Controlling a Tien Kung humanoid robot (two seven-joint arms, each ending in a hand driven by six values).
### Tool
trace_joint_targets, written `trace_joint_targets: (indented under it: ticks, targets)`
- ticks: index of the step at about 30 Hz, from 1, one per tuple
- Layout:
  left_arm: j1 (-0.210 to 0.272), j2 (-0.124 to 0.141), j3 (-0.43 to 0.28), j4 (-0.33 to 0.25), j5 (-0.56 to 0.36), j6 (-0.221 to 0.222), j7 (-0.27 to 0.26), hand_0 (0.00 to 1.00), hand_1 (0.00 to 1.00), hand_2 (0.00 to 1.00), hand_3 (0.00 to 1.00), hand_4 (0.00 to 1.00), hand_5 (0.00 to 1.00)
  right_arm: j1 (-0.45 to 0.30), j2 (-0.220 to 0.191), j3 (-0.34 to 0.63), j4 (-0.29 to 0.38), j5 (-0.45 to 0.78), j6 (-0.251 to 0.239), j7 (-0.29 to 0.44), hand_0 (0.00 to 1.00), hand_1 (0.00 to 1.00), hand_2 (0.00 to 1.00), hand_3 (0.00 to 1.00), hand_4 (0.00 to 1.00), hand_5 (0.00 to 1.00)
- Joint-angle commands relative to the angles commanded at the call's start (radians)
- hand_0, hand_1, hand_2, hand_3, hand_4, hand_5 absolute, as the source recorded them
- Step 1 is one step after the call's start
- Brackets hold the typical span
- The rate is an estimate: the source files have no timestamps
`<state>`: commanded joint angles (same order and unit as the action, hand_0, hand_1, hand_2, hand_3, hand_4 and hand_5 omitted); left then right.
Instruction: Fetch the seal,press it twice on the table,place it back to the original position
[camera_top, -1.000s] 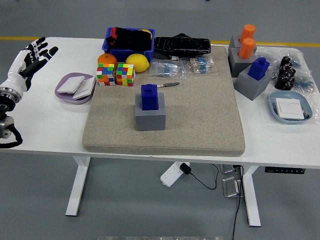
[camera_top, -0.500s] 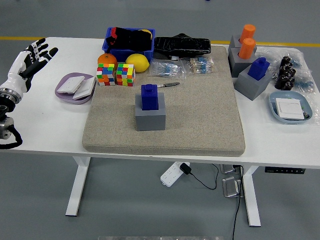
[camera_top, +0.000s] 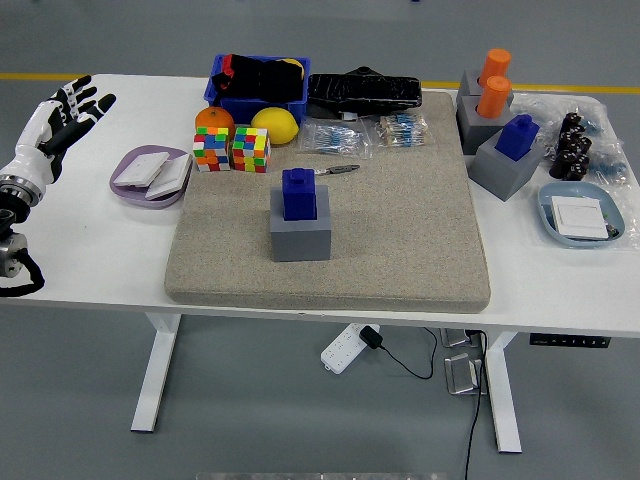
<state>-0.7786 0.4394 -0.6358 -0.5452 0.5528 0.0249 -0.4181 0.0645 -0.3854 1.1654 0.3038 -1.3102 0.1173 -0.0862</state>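
Grey floor, yellow line behind white table (camera_top: 90, 250). Beige mat (camera_top: 400, 220) carries blue seal (camera_top: 299, 192) in grey holder (camera_top: 300, 238). Left hand (camera_top: 62, 118) fingers spread, holding nothing, at table's left edge.

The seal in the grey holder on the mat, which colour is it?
Dark blue; the seal shows clearly in the head view.

seal (camera_top: 299, 193) blue; holder (camera_top: 300, 233) grey; mat (camera_top: 400, 230) beige, speckled; cubes (camera_top: 232, 149) multicoloured; tray (camera_top: 151, 172) perhaps lilac
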Motion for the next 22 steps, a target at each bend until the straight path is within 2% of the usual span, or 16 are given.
trace_joint_targets:
  ticks: [22]
  targets:
    - [-0.002, 0.001, 0.011, -0.004, -0.002, 0.0, -0.002, 0.981, 0.947, 0.948, 0.956, 0.967, 0.583, 0.001, -0.005, -0.014, 0.001, 0.006, 0.0, 0.001, 0.773, 0.672, 0.675, 0.682, 0.816, 0.577]
